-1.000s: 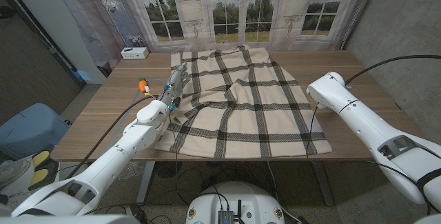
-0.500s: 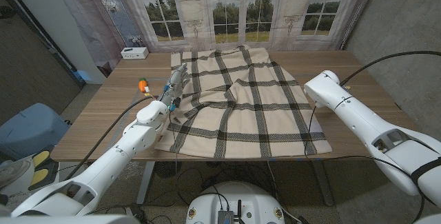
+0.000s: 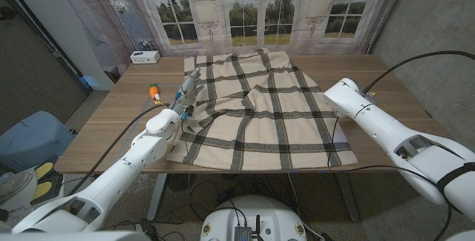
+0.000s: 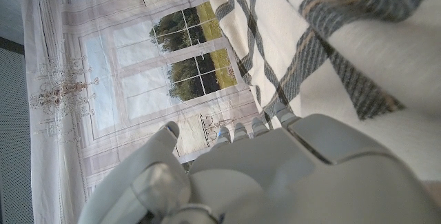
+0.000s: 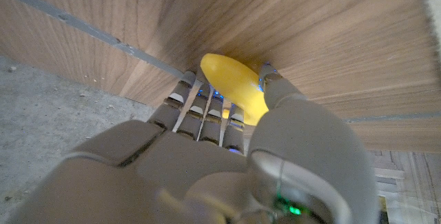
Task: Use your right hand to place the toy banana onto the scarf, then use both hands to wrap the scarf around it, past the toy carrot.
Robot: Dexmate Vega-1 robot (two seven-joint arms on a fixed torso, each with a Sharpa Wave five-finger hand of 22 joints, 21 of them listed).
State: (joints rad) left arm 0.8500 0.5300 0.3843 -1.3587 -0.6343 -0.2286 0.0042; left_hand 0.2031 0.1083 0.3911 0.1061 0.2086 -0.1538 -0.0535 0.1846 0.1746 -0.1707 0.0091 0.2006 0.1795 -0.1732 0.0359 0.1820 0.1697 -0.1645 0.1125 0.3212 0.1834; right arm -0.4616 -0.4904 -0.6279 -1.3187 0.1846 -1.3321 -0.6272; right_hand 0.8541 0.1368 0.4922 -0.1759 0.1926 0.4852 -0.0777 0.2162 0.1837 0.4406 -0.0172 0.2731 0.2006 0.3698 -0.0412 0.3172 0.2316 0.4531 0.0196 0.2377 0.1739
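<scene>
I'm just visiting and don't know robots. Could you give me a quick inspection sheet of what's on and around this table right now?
Surface: wooden table, largely covered by cloth.
Job's things: plaid scarf spread out and rumpled; toy banana on bare wood, with the right hand closing around it, not yet on the scarf; toy carrot on the wood beside the scarf's left edge.
Clutter: small white box at the far left corner.
Hands: left hand is held open above the scarf's left edge; it does not grip the cloth.
Cables: black cables run along both arms.
Surroundings: curtain printed with windows behind the table; blue bin on the floor.
</scene>
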